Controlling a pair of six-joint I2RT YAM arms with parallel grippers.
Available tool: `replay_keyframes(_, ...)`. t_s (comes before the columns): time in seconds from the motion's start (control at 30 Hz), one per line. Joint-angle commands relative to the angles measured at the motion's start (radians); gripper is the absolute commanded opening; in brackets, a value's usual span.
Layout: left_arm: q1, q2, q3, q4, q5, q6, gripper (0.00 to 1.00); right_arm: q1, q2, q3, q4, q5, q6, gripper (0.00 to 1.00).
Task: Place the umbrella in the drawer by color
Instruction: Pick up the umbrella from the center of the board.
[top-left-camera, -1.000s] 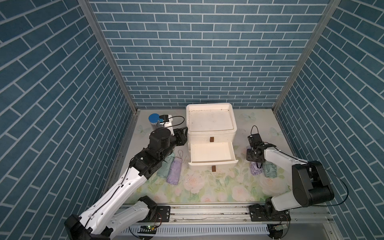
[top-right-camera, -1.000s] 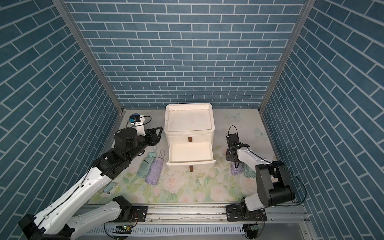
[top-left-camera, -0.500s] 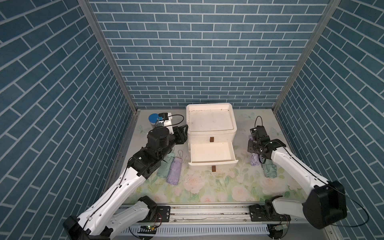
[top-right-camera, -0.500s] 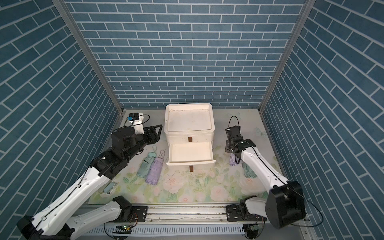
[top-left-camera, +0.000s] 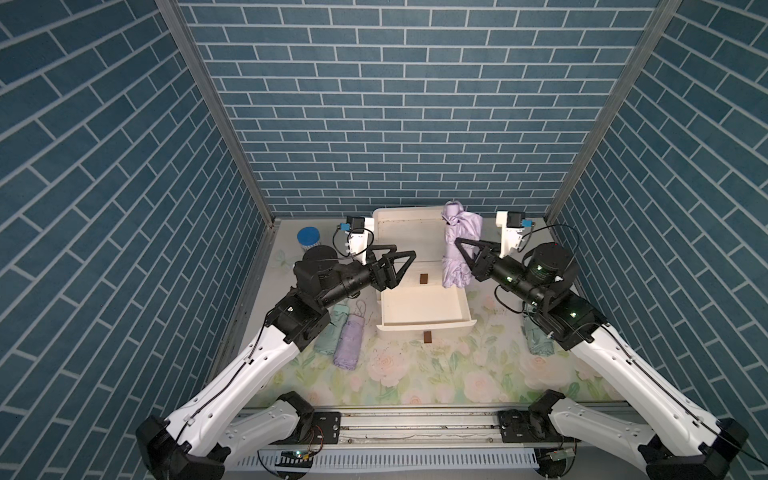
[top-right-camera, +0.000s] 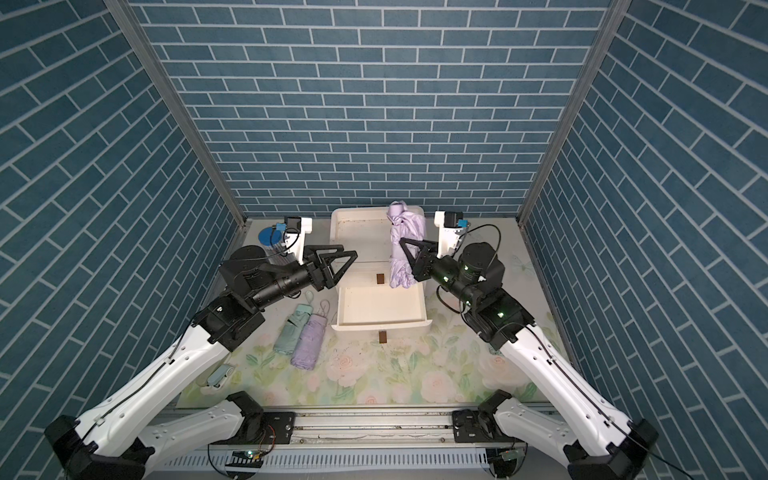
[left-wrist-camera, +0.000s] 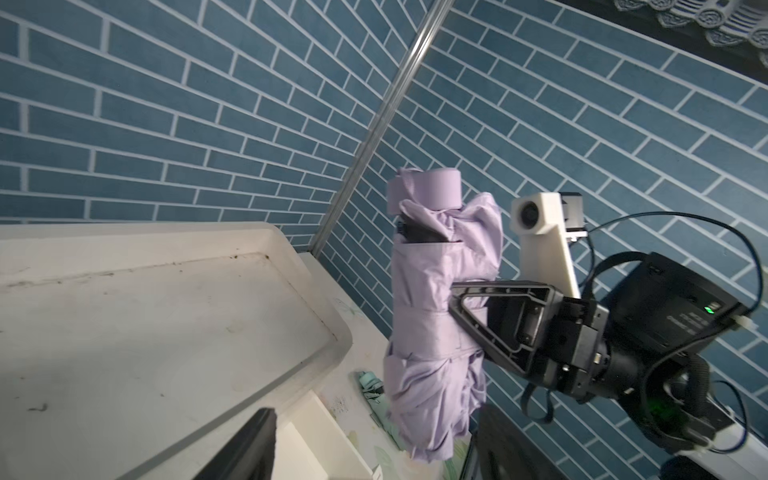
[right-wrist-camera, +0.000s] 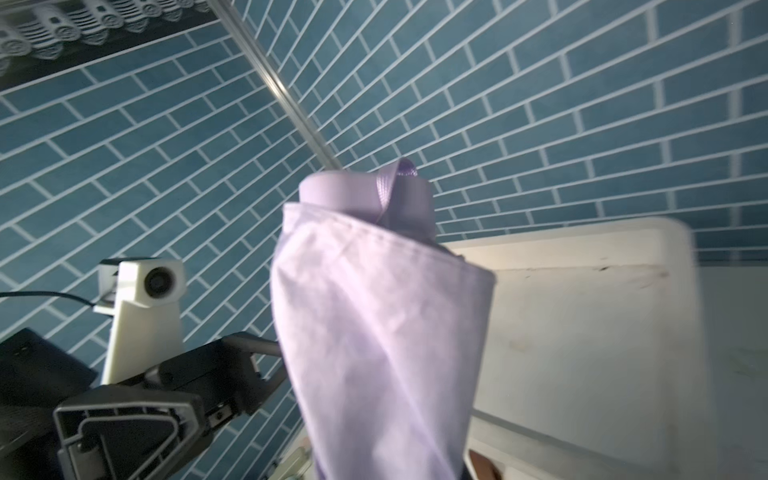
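My right gripper (top-left-camera: 463, 249) is shut on a purple umbrella (top-left-camera: 460, 245), held upright in the air over the right side of the white drawer unit (top-left-camera: 407, 232). Both top views show this umbrella (top-right-camera: 405, 249), and it fills the right wrist view (right-wrist-camera: 382, 332), hiding the jaws. The lower drawer (top-left-camera: 424, 328) is pulled out and empty. My left gripper (top-left-camera: 405, 254) hovers open at the unit's left side, pointing toward the held umbrella (left-wrist-camera: 432, 311). A second purple umbrella (top-left-camera: 348, 343) and a green umbrella (top-left-camera: 328, 336) lie on the mat under the left arm.
Another green umbrella (top-left-camera: 538, 343) lies on the mat under the right arm. A blue-lidded jar (top-left-camera: 308, 237) stands at the back left. A small pale-blue item (top-right-camera: 218, 376) lies near the front left. Brick walls close in three sides.
The right arm has lifted the purple umbrella off the mat at the right and swung it up beside the drawer unit. The left gripper has opened wider and risen.
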Motion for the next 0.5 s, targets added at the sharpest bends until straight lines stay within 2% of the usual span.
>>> replay_keyframes(0.0, -0.041, 0.001, -0.039, 0.119, 0.099, -0.005, 0.82, 0.046, 0.034, 0.001, 0.282, -0.15, 0.111, 0.0)
replay_keyframes(0.17, -0.083, 0.043, -0.028, 0.092, 0.077, 0.032, 0.86, 0.101, 0.087, 0.006, 0.406, -0.196, 0.157, 0.0)
replay_keyframes(0.47, -0.084, 0.063, 0.0, 0.026, 0.057, 0.086, 0.82, 0.144, 0.092, -0.034, 0.51, -0.196, 0.196, 0.0)
